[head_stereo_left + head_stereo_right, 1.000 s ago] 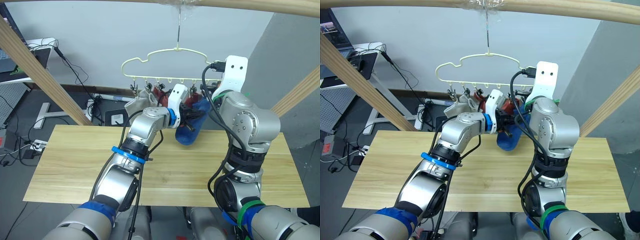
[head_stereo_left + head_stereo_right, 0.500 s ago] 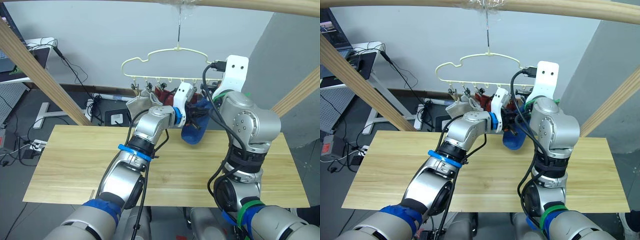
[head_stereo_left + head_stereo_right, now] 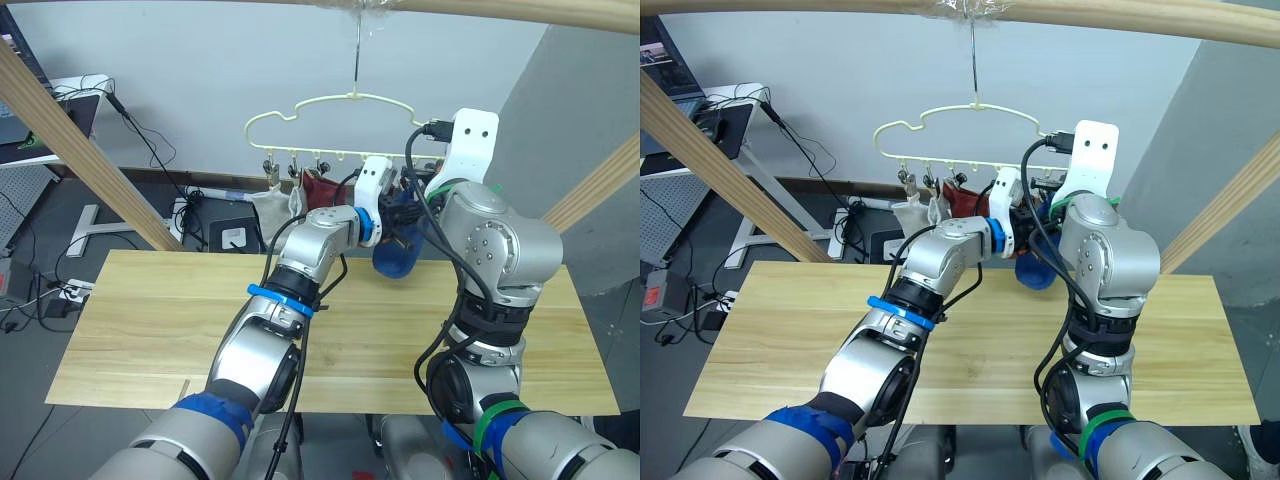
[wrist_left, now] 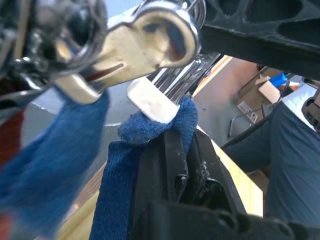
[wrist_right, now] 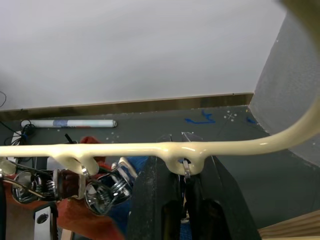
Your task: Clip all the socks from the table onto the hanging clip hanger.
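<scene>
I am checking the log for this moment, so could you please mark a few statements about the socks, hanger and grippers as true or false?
1. The left gripper pinches a blue fabric sock. True.
2. The pale-yellow wire clip hanger lies on the light wooden plank table. False: it hangs from a pole by its hook.
3. A light grey sock hangs from the hanger. True.
4. Rust-red socks lie on the table. False: a rust-red sock hangs from the hanger.

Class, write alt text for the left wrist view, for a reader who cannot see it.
The left gripper pinches the bunched top of a blue sock and holds it up against an open metal clip with a white pad. Another part of the sock hangs blurred beside it, and the wooden table lies below.
</scene>
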`<state>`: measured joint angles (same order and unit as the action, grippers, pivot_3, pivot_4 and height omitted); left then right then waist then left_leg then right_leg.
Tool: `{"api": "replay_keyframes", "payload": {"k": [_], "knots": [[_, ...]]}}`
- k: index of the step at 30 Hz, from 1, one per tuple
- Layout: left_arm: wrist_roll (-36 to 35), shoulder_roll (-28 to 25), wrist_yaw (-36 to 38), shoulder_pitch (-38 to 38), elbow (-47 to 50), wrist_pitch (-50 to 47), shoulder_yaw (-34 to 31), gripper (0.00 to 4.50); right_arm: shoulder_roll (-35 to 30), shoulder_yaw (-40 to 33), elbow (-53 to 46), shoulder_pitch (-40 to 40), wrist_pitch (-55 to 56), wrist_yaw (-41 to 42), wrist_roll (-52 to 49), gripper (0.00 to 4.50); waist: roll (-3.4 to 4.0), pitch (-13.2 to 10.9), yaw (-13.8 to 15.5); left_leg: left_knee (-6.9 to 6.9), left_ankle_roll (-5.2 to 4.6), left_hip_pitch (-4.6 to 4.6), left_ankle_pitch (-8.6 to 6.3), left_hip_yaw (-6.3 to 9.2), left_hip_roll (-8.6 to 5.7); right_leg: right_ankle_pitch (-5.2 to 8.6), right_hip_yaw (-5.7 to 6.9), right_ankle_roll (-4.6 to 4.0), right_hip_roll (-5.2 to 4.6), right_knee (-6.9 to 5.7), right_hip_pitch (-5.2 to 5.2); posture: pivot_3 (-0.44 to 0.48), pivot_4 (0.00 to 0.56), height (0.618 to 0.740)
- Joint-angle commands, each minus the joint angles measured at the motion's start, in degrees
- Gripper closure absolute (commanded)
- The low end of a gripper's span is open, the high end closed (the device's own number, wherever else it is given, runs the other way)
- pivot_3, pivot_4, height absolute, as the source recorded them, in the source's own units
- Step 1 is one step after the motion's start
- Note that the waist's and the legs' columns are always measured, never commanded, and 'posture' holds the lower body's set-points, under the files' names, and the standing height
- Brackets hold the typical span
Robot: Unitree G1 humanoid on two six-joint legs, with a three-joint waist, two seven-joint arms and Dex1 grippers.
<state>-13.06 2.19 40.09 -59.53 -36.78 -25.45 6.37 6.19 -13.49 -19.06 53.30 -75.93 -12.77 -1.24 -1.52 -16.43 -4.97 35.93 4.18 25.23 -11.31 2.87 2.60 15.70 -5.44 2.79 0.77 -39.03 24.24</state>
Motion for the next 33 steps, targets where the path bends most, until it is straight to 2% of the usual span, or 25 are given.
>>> {"api": "replay_keyframes", "payload": {"k": [1, 3, 6, 7, 9, 15, 20, 25, 30, 33], "knots": [[-0.8, 0.4, -0.5, -2.8, 1.1, 2.3, -1.9, 4.46, 0.3, -0.4, -1.9, 0.4, -0.8, -0.3, 0.1, 4.50, 0.00, 0.0, 0.0, 0.00, 0.00, 0.00, 0.00, 0.00, 0.00, 0.00, 0.00, 0.00, 0.00, 0.00, 0.00, -0.110, 0.270, 0.740], [-0.8, 0.5, -0.2, -2.7, 1.3, 2.1, -1.8, 4.46, 0.4, -0.6, -1.9, 0.4, -0.9, 0.0, -0.2, 4.50, 0.00, 0.0, 0.0, 0.00, 0.00, 0.00, 0.00, 0.00, 0.00, 0.00, 0.00, 0.00, 0.00, 0.00, 0.00, -0.110, 0.270, 0.740], [-0.9, 0.4, 0.2, -2.6, 1.6, 1.7, -1.6, 4.50, 0.4, -0.6, -1.9, 0.3, -1.1, 0.2, -0.3, 3.76, 0.00, 0.0, -0.1, 0.00, 0.00, 0.00, 0.00, 0.00, 0.00, 0.00, 0.00, 0.00, 0.00, 0.00, 0.00, -0.110, 0.270, 0.740], [-1.0, 0.4, 0.3, -2.6, 1.6, 1.5, -1.6, 4.50, 0.5, -0.6, -1.9, 0.3, -1.3, 0.1, -0.2, 3.28, 0.00, 0.0, -0.1, 0.00, 0.00, 0.00, 0.00, -0.01, 0.00, 0.00, -0.01, 0.00, 0.00, 0.00, 0.01, -0.110, 0.270, 0.740], [-1.2, 0.4, 0.7, -2.5, 1.9, 0.8, -1.8, 4.50, 0.6, -0.5, -2.0, 0.3, -1.6, 0.0, 0.0, 2.63, 0.01, 0.0, -0.1, 0.00, 0.00, 0.00, 0.00, 0.00, 0.00, 0.00, 0.00, 0.00, 0.00, 0.00, 0.01, -0.108, 0.272, 0.740], [-1.1, -1.0, 1.8, -0.5, 6.0, -2.9, -0.9, 2.96, -0.3, 0.1, -3.1, -0.6, -2.9, 0.8, 0.0, 2.59, 0.01, 0.0, -0.1, -0.01, 0.00, 0.00, 0.00, 0.00, 0.00, 0.00, -0.01, 0.00, 0.00, 0.00, 0.02, -0.102, 0.270, 0.740], [-1.1, -5.7, 4.0, 6.6, 18.2, -9.6, 2.6, 1.45, -4.0, 1.1, -6.4, -3.6, -5.8, 4.6, -1.5, 2.59, 0.02, 0.0, -0.1, -0.04, 0.01, 0.00, 0.01, 0.00, 0.03, 0.00, 0.00, 0.01, 0.00, -0.01, 0.03, -0.096, 0.265, 0.740], [-2.6, -10.7, 4.1, 13.8, 30.7, -15.9, 3.5, 0.04, -9.3, 1.2, -12.7, -7.8, -9.7, 11.3, -5.2, 2.59, 0.03, 0.0, -0.1, -0.04, 0.01, 0.00, 0.01, 0.01, 0.04, 0.00, -0.01, 0.00, 0.01, -0.05, 0.04, -0.091, 0.255, 0.740], [-4.4, -14.9, 2.4, 20.6, 40.1, -20.4, 1.8, 0.04, -14.0, -0.4, -18.6, -12.4, -11.6, 18.5, -9.9, 2.59, 0.03, 0.0, -0.1, 0.02, 0.02, 0.00, 0.01, 0.01, 0.04, 0.00, -0.01, 0.00, 0.00, -0.06, 0.02, -0.102, 0.243, 0.740], [-6.3, -16.8, 0.6, 25.9, 46.6, -22.8, -1.1, 0.04, -17.4, -1.2, -23.8, -18.8, -11.3, 26.0, -15.5, 2.59, 0.02, 0.0, -0.1, 0.01, 0.02, -0.04, 0.00, 0.01, 0.04, 0.00, -0.02, 0.01, 0.00, -0.02, -0.05, -0.097, 0.234, 0.740]]}}
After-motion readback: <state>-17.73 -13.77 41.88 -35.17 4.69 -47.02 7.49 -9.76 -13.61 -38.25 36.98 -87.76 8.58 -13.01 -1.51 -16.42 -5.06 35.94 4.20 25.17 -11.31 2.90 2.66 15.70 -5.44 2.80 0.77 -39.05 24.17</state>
